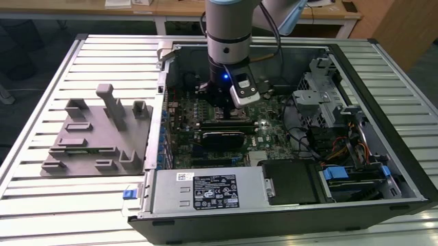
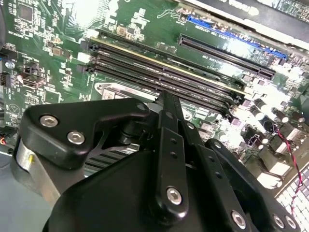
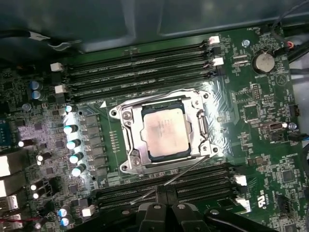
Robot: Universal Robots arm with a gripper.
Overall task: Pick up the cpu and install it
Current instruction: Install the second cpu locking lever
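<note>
From my console I see the arm reaching down into the open computer case point(image 1: 383, 169), its gripper point(image 1: 220, 102) hanging low over the motherboard point(image 3: 251, 145). In the first wrist view the cpu point(image 3: 165, 131) lies flat inside the metal-framed socket point(image 3: 126, 145), its silver top showing and the frame open around it, with memory slots point(image 3: 140, 77) on either side. The gripper's fingers point(image 3: 166, 198) look pressed together with nothing between them (only their tips show at the frame's edge, so I hold that loosely), standing just beside the socket. I judge the chip light, stiff and slick on its metal lid, and fragile underneath; any hold belongs on two opposite edges, kept level, never twisted in the socket.
</note>
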